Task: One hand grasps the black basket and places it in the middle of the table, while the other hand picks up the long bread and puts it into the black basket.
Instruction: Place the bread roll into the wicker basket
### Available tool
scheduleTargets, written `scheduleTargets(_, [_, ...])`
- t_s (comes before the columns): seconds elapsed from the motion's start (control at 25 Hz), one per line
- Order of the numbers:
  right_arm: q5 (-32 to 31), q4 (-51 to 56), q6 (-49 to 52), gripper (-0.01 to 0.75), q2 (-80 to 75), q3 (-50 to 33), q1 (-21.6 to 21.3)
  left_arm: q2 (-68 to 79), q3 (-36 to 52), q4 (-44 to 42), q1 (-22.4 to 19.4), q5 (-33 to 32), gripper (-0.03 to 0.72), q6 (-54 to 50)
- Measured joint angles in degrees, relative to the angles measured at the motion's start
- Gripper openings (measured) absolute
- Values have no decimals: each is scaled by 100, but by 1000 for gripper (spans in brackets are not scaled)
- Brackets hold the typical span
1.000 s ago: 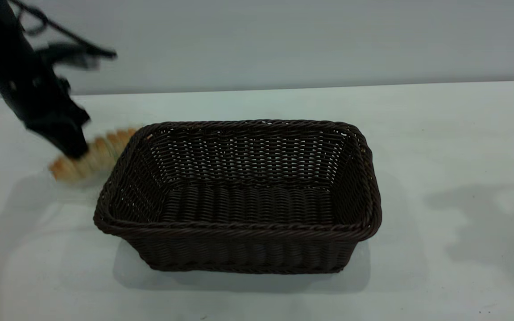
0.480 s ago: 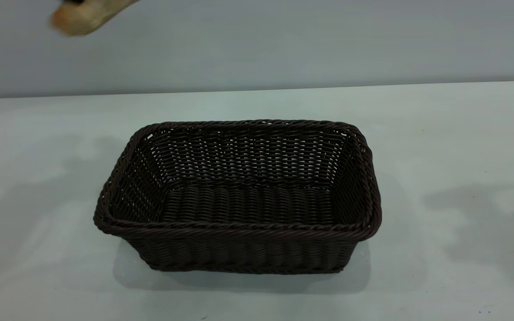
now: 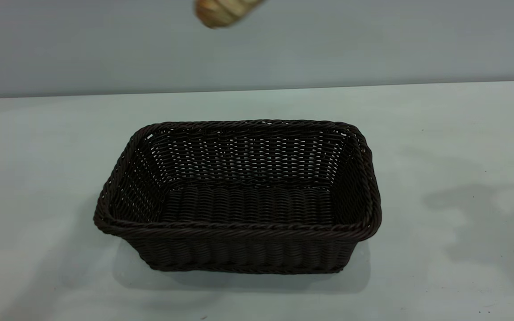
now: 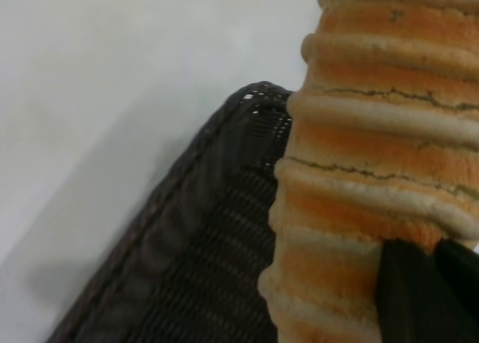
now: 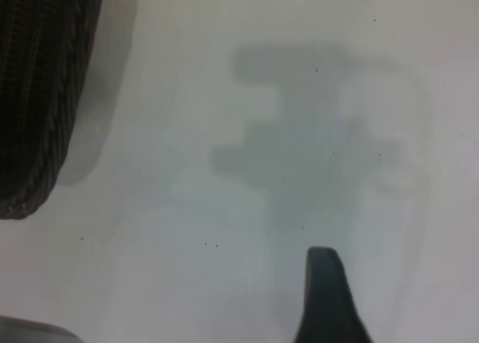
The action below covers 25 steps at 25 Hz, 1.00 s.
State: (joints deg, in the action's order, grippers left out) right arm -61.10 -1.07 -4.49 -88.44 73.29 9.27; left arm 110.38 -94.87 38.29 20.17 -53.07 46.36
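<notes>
The black basket (image 3: 239, 228) stands empty in the middle of the table (image 3: 440, 133). The long bread (image 3: 222, 11) hangs high above the basket's far rim, with only its lower end in the exterior view. In the left wrist view the bread (image 4: 374, 148) fills the right part of the picture, and my left gripper (image 4: 408, 287) is shut on it, one black finger (image 4: 430, 298) pressed against its ridges. A corner of the basket (image 4: 194, 246) lies below. My right gripper (image 5: 224, 317) is open and empty above bare table to the right of the basket (image 5: 37, 96). Both of its fingers (image 5: 325, 294) show.
The arms' shadows fall on the table to the right (image 3: 475, 209) and the left of the basket. A grey wall (image 3: 373, 40) rises behind the table's far edge.
My left gripper lifted the bread from the table left of the basket. It carried it up out of the picture and then right, to above the basket's far side.
</notes>
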Motion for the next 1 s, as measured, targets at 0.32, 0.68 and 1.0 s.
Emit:
scheduleTargets(0.32, [0, 0, 0, 506, 0, 0, 0, 973, 0, -227, 200, -18, 34, -262])
scheduleTargets(0.68, [11, 0, 0, 506, 0, 0, 0, 1411, 0, -253, 200, -315, 68, -552])
scheduleTargets(1.0, [15, 0, 0, 506, 0, 0, 0, 1411, -20, -362, 200, -865, 421, -664])
